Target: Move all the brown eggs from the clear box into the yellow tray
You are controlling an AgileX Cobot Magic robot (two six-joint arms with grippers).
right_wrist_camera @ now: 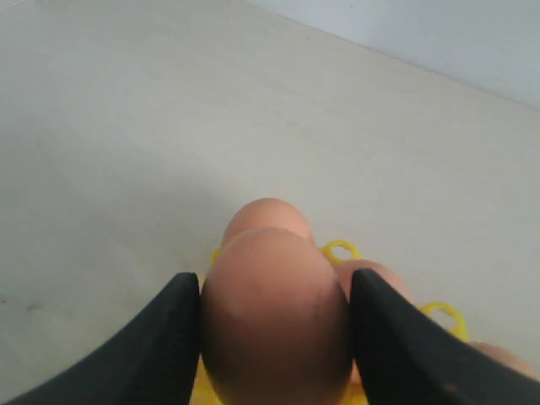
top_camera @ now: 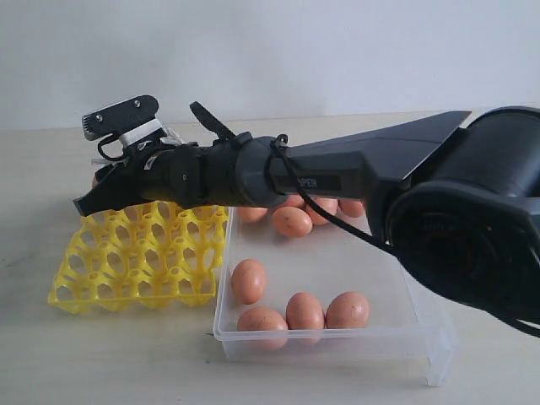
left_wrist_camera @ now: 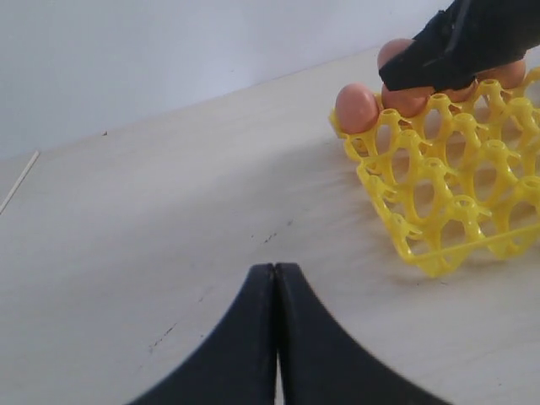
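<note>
One brown egg [right_wrist_camera: 274,329] sits pinched in the right hand [right_wrist_camera: 276,291] (left hand [left_wrist_camera: 275,278] pressed together).

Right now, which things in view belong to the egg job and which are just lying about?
Job: brown eggs, clear box, yellow tray, right gripper holding one egg over the tray.
Idle: left gripper, shut and empty, above the table. No stray items visible.
</note>
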